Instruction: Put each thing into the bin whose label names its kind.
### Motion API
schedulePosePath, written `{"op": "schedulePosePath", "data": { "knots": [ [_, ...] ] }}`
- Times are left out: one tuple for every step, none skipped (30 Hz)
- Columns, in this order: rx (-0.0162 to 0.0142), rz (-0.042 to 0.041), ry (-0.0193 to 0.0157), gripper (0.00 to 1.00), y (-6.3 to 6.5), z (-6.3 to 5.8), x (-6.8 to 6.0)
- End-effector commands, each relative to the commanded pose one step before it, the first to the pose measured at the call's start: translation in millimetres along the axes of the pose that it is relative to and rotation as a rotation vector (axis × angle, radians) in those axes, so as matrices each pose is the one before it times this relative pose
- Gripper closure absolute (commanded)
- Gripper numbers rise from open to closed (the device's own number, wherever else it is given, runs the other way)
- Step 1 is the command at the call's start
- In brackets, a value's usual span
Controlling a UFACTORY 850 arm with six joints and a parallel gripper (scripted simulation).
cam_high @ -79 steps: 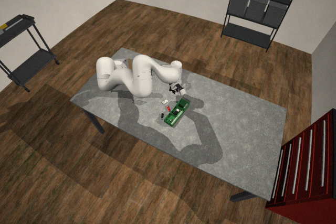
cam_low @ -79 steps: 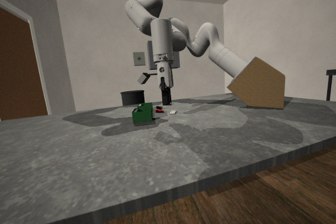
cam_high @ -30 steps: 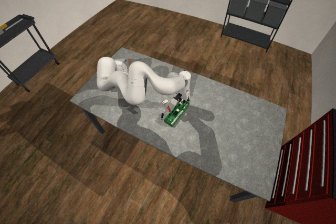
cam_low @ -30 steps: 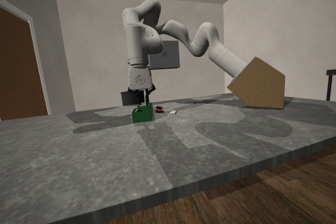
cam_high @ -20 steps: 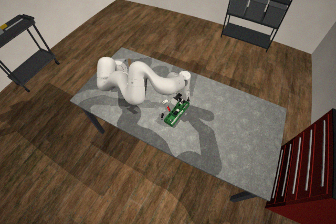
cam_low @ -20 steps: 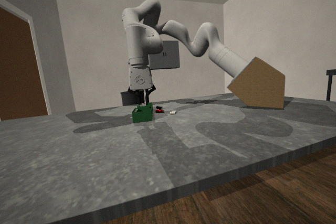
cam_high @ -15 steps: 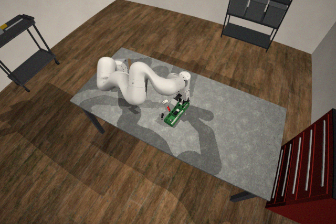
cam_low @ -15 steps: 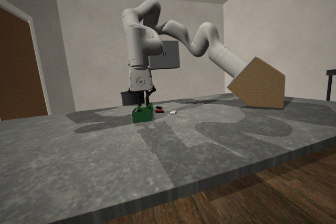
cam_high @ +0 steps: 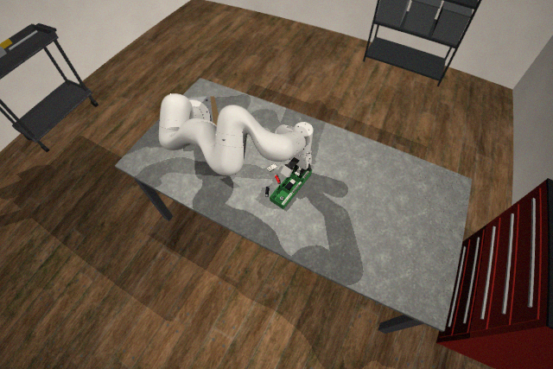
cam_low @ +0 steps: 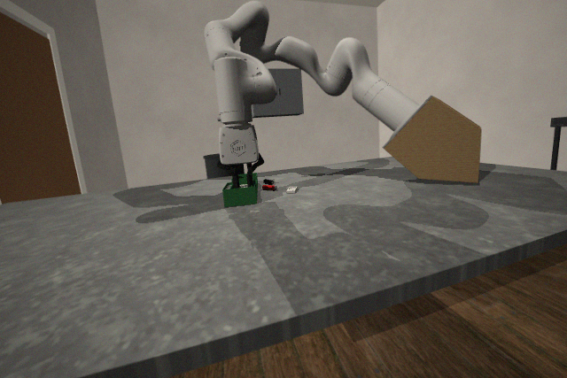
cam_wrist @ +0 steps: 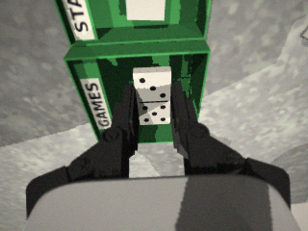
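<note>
Wrist view: end effector (cam_high: pixel 298 171) (cam_low: pixel 243 181) (cam_wrist: pixel 153 97) clamped on white rectangular black-dotted domino (cam_wrist: pixel 152 96), between fingertips, over green plastic GAMES bin (cam_wrist: pixel 137 52). Domino likely light, stiff, smooth; best held by long side edges, squarely.

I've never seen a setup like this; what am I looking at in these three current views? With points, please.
One white jointed robot arm (cam_high: pixel 230 142) (cam_low: pixel 298 51) stands on a grey table (cam_high: pixel 402 204) (cam_low: pixel 151 273). The top view looks down from above, the exterior view looks across the tabletop, and the wrist view looks along the gripper (cam_high: pixel 300 170) (cam_low: pixel 242 181) (cam_wrist: pixel 153 97). Its black fingers are closed on a domino (cam_wrist: pixel 152 91) over the green bin section labelled GAMES (cam_wrist: pixel 98 103). On the table beside the green bins (cam_high: pixel 282 205) (cam_low: pixel 240 197) lie a red item (cam_high: pixel 277 178) (cam_low: pixel 268 188), a black one (cam_high: pixel 267 191) (cam_low: pixel 267 181) and another domino (cam_high: pixel 271 167) (cam_low: pixel 291 189).
</note>
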State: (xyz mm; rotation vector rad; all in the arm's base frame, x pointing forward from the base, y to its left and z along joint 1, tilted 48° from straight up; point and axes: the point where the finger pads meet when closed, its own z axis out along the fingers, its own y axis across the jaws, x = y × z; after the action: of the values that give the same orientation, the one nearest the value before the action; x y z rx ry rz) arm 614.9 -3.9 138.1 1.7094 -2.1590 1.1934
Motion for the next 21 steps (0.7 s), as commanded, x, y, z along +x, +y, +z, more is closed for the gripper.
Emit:
{"op": "schedulePosePath", "data": {
  "knots": [
    [0.00156, 0.00065, -0.00084, 1.00, -0.84, 3.66, -0.38],
    [0.00000, 0.00000, 0.00000, 1.00, 0.00, 2.00, 0.00],
    [0.00000, 0.00000, 0.00000, 1.00, 0.00, 2.00, 0.00],
    [0.00000, 0.00000, 0.00000, 1.00, 0.00, 2.00, 0.00],
    [0.00000, 0.00000, 0.00000, 1.00, 0.00, 2.00, 0.00],
    [0.00000, 0.00000, 0.00000, 1.00, 0.00, 2.00, 0.00],
    [0.00000, 0.00000, 0.00000, 1.00, 0.00, 2.00, 0.00],
    [0.00000, 0.00000, 0.00000, 1.00, 0.00, 1.40, -0.01],
    [0.00000, 0.00000, 0.00000, 1.00, 0.00, 0.00, -0.01],
    [-0.00004, -0.00001, 0.00000, 1.00, -0.02, -0.08, 0.00],
    [0.00002, 0.00001, 0.00000, 1.00, -0.02, 0.03, -0.02],
    [0.00001, 0.00000, 0.00000, 1.00, -0.02, 0.02, -0.02],
    [0.00001, 0.00000, 0.00000, 1.00, -0.01, 0.01, -0.01],
    [0.00000, 0.00000, 0.00000, 1.00, 0.00, 0.01, -0.01],
    [0.00000, 0.00000, 0.00000, 1.00, 0.01, 0.00, 0.00],
    [0.00000, 0.00000, 0.00000, 1.00, 0.00, 0.00, 0.00],
    [0.00000, 0.00000, 0.00000, 1.00, 0.00, 0.00, 0.00],
    [0.00000, 0.00000, 0.00000, 1.00, 0.02, 0.01, 0.00],
    [0.00000, 0.00000, 0.00000, 1.00, 0.02, 0.00, 0.00],
    [0.00000, 0.00000, 0.00000, 1.00, 0.02, 0.00, 0.00],
    [0.00000, 0.00000, 0.00000, 1.00, 0.01, 0.00, 0.00]
  ]
}}
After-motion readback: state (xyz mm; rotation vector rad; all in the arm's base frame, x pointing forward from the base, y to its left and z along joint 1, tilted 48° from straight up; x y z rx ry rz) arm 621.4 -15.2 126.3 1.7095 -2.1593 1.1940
